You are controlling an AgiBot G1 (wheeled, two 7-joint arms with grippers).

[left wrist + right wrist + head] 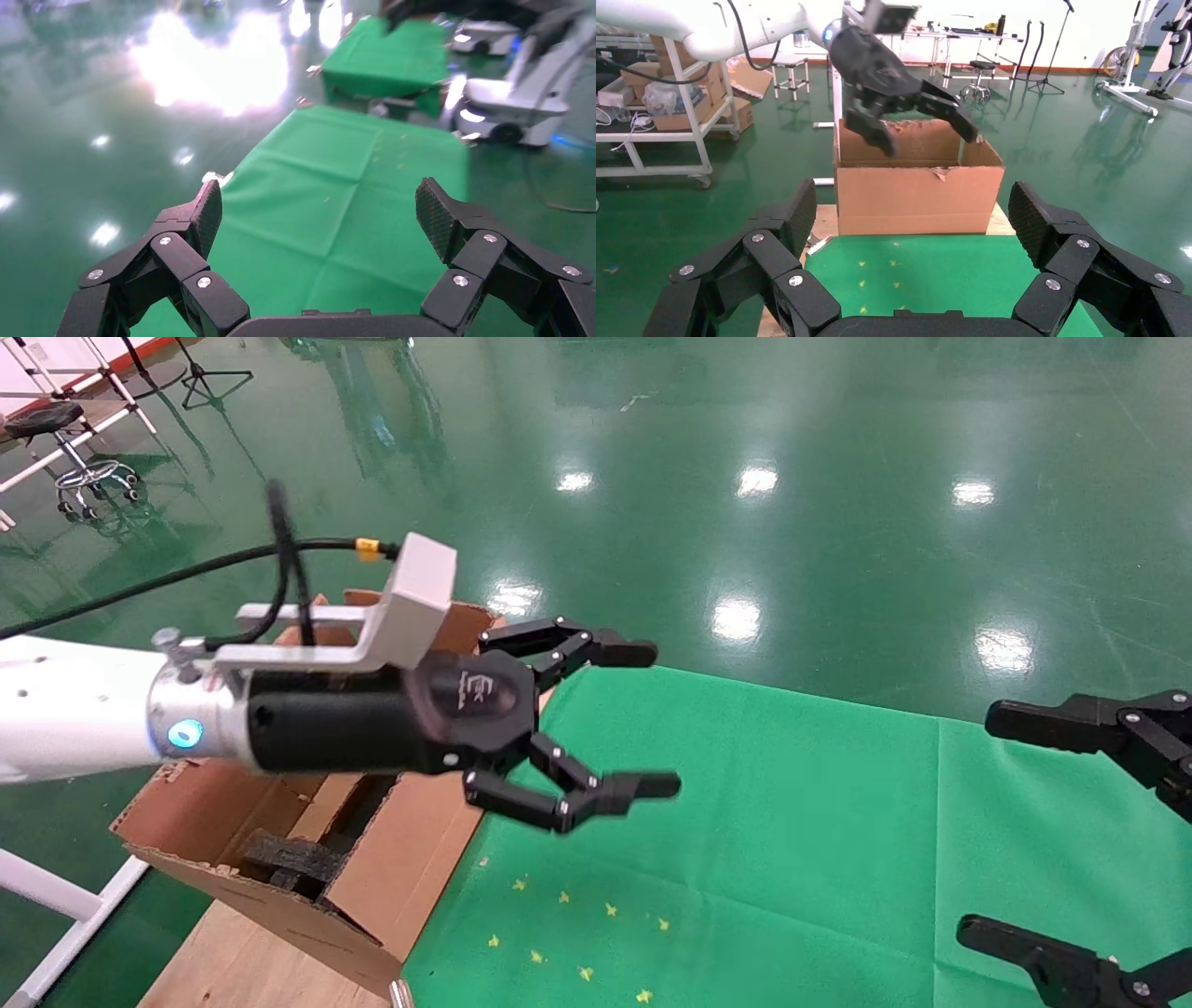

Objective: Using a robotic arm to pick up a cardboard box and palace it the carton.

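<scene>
The white tubular left arm's black linkage-fingered end effector (pixel 610 721) hangs in the air with its fingers spread wide and nothing between them, above the edge of the desk covered in green cloth (pixel 792 822) and just beside the large brown corrugated carton (pixel 372 887). Black foam pieces (pixel 293 861) lie inside the carton. The right end effector (pixel 1043 831) waits open over the desk's right side. The small taped cardboard box cannot be seen.
</scene>
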